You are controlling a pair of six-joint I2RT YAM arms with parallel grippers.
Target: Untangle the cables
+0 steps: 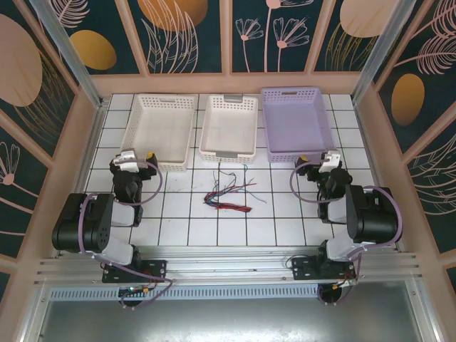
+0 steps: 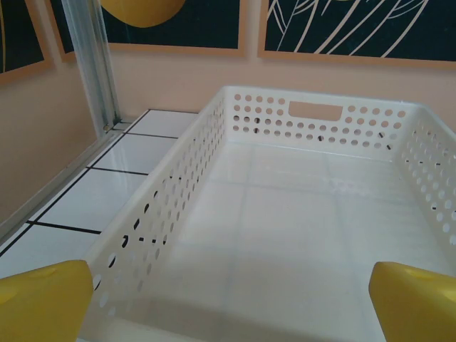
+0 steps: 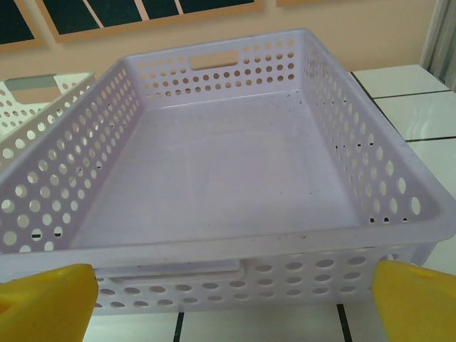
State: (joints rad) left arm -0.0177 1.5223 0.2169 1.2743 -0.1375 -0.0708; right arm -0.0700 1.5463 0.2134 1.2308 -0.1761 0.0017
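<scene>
**On the tiled worktop, a knot of cables between two open-handed arms**

At the middle of the white-tiled worktop (image 1: 285, 221) lie the cables (image 1: 228, 196), a loose bundle of thin red, blue and black strands. They cross one another in a low heap. A few red lengths run out toward the right, and some fine ends trail up toward the far side. The bundle rests just in front of the middle white basket (image 1: 228, 153) without touching it, and nothing grips it.

Along the far edge that basket sits between a larger white basket (image 1: 158, 165) on the left and a lilac basket (image 1: 299, 154) on the right. All three have perforated walls.

The left arm (image 1: 85, 221) and right arm (image 1: 370, 214) are folded at either side, well apart from the bundle. The left fingers (image 2: 43, 303), yellow-tipped, are spread wide with nothing between them, and they face the near end of the larger white basket. The right fingers (image 3: 417, 303) are likewise spread wide and empty, pointing at the near wall of the lilac basket.
</scene>
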